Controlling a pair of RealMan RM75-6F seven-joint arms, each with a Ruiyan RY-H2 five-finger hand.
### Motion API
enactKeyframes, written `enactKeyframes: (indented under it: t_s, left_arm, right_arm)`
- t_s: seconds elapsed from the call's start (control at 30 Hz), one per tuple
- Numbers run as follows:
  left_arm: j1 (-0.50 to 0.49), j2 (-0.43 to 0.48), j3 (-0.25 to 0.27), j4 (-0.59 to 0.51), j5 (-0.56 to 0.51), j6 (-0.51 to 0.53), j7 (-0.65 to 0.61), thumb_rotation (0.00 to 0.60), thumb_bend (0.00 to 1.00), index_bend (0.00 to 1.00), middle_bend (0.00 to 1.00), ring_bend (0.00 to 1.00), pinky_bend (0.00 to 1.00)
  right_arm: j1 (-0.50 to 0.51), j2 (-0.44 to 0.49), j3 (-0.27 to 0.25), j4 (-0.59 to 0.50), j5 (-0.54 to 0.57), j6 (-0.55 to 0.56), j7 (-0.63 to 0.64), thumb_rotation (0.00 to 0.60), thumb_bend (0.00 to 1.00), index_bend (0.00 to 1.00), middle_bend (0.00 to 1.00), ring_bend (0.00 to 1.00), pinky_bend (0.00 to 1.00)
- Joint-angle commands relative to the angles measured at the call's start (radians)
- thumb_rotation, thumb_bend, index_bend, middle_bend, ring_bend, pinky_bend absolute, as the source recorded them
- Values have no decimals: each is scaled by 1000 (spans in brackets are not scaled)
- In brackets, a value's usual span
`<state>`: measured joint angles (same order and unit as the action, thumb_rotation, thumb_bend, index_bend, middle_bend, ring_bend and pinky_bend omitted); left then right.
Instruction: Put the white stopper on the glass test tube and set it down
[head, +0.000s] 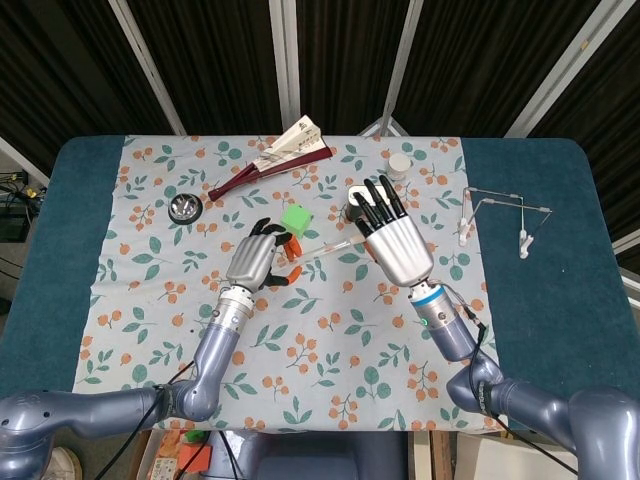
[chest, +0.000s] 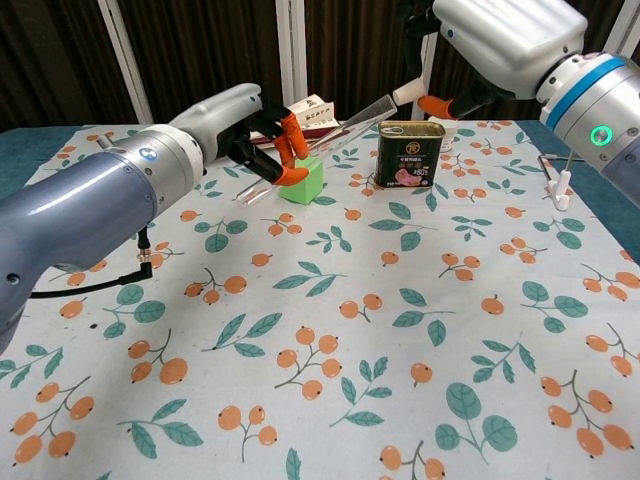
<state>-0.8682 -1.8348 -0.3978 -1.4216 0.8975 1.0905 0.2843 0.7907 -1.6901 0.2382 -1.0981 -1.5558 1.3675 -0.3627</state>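
Glass test tube (chest: 330, 135) is pinched by left hand (head: 256, 258), tilted; white stopper (chest: 405, 91) pinched at its mouth by right hand (head: 398, 240). Tin (chest: 409, 153) label unreadable.

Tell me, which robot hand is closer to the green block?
Left. The left hand holds the glass test tube right above and beside the green block. The right hand is farther off, up over the meat can, holding the white stopper.
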Motion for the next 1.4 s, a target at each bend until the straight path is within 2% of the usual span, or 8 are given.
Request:
enactKeyframes:
  t_s: [0.03, 1.4]
  left_arm:
    - [0, 0, -1, 0, 1, 2, -1, 600, 557, 632, 672, 215, 74]
    - [-11, -19, -9, -7, -11, 12, 14, 600, 557, 630, 675, 215, 75]
  right_arm:
    - [-1, -1, -1, -1, 0, 1, 1, 600, 381, 694, 236, 19, 18]
    - [-6, 0, -7, -29, -7, 4, -11, 600, 382, 696, 236, 19, 18]
